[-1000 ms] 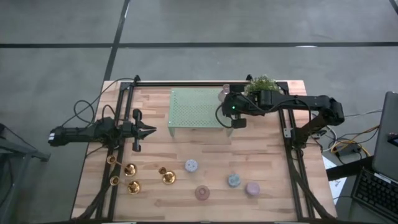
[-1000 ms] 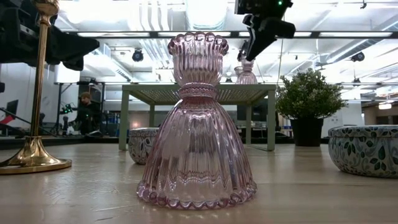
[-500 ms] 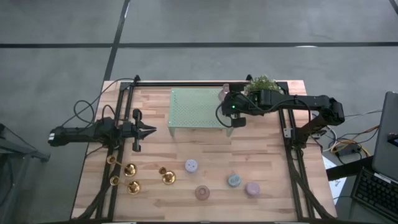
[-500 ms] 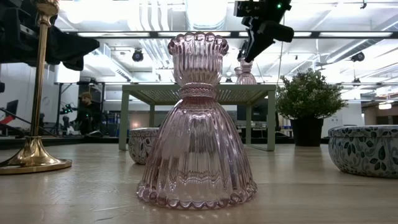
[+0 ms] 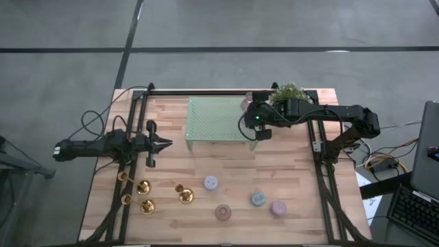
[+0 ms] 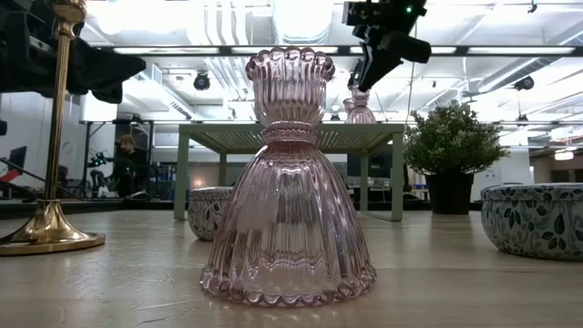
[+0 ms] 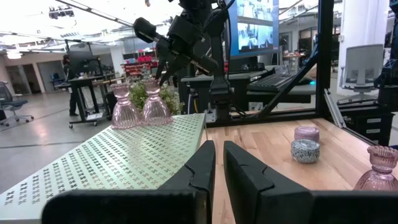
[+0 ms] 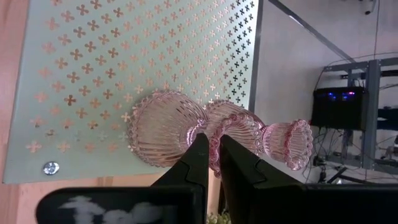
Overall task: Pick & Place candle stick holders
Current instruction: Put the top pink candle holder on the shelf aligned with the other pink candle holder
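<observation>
My right gripper (image 8: pixel 208 152) hovers over two ribbed pink glass candle holders (image 8: pixel 163 127) upright on the pale green perforated metal stand (image 5: pixel 216 120), jaws nearly closed, holding nothing. The holders stand directly below the jaws. My left gripper (image 5: pixel 164 144) waits, jaws closed.

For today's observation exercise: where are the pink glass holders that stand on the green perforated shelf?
In the high view, the pink glass holders stand together at the green perforated shelf's far right corner, beside the potted plant, under the right gripper.
</observation>
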`<state>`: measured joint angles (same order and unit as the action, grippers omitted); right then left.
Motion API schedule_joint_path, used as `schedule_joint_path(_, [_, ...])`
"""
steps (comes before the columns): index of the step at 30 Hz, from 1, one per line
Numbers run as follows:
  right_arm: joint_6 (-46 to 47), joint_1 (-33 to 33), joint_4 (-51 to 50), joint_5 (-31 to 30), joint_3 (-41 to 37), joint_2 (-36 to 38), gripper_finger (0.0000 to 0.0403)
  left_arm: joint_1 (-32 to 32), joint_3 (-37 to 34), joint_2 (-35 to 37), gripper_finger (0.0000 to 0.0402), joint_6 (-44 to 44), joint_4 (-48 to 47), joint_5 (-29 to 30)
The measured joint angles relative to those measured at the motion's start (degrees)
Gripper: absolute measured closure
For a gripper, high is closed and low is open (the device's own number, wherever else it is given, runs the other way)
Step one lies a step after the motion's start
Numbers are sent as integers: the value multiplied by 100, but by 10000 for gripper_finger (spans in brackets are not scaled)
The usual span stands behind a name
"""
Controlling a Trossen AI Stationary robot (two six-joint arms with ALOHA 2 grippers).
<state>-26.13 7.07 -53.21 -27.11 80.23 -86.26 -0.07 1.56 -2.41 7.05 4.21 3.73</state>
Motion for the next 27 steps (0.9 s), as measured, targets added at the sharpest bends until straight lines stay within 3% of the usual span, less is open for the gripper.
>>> schedule_joint_path(27, [-123, 127, 118, 15, -2, -9, 380, 0, 0, 0, 364, 0, 0, 0])
